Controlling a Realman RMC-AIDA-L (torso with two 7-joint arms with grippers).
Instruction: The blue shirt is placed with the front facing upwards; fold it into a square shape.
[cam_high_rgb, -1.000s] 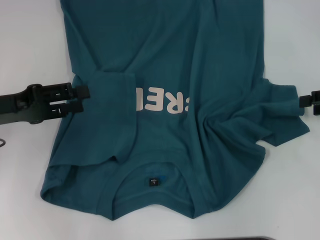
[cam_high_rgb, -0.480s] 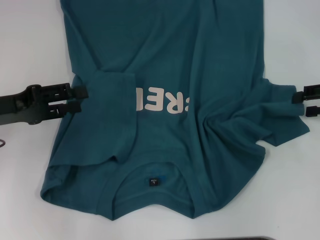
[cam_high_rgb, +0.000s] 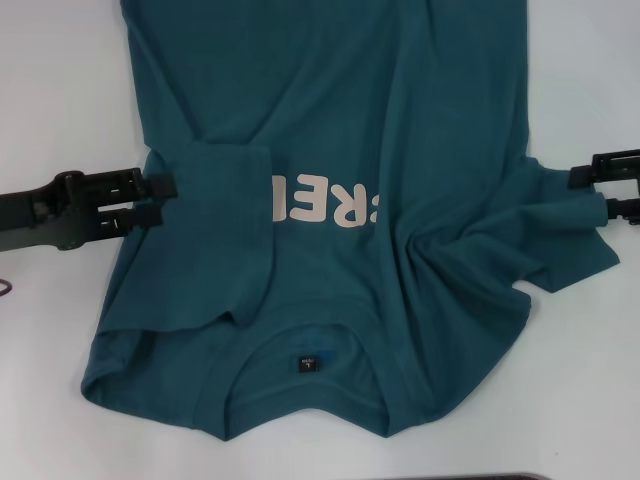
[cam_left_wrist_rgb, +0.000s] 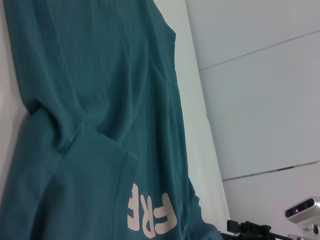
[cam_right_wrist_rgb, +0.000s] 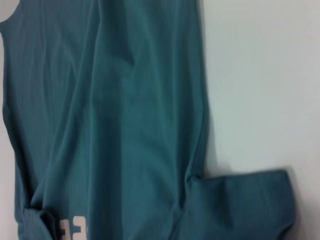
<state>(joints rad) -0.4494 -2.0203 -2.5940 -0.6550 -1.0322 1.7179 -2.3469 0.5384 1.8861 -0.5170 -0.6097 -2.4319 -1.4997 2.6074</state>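
A blue shirt (cam_high_rgb: 340, 200) is spread across the middle of the head view on a white surface (cam_high_rgb: 60, 90), collar toward the bottom of the frame, hem running out past the top edge. Part of its pale lettering (cam_high_rgb: 325, 203) can be read at centre. One sleeve (cam_high_rgb: 215, 235), left of centre, is seen folded inward over the chest, hiding the rest of the letters. The other sleeve (cam_high_rgb: 555, 225), at the right edge, lies rumpled and outstretched. A small dark neck label (cam_high_rgb: 307, 363) is visible inside the collar. The cloth is judged soft, light and limp; it will sag and crease when lifted, so a hold is best taken at a seamed edge such as a sleeve hem or shoulder. The left gripper (cam_high_rgb: 160, 197) is seen at the left edge of the shirt, beside the folded sleeve, its fingers parted and holding nothing. The right gripper (cam_high_rgb: 590, 190) is seen at the right edge of the frame, just at the outstretched sleeve, fingers apart with no cloth clearly held between them.
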